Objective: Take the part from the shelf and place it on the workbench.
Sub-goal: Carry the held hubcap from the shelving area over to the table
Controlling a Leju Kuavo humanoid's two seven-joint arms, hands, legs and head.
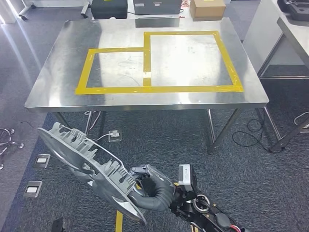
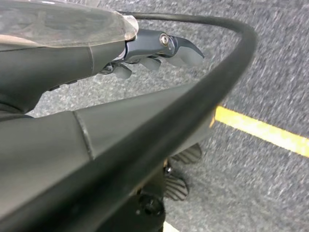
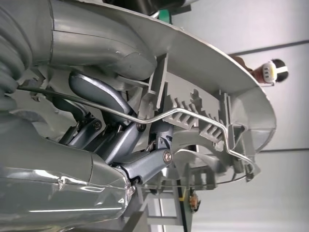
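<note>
One long grey ribbed plastic part [image 1: 85, 162] meets us in the head view, gripped at its near end by the right hand [image 1: 153, 186], low over the grey carpet and well short of the steel workbench [image 1: 58, 82] marked with yellow tape outlines [image 1: 146, 60]. We can read no writing anywhere.

In the left wrist view we see the left hand [image 2: 160, 50] with its fingers stretched out, holding nothing, above carpet with a yellow floor stripe [image 2: 262, 130].

In the right wrist view dark fingers [image 3: 146, 162] wrap the part's ribs.
</note>
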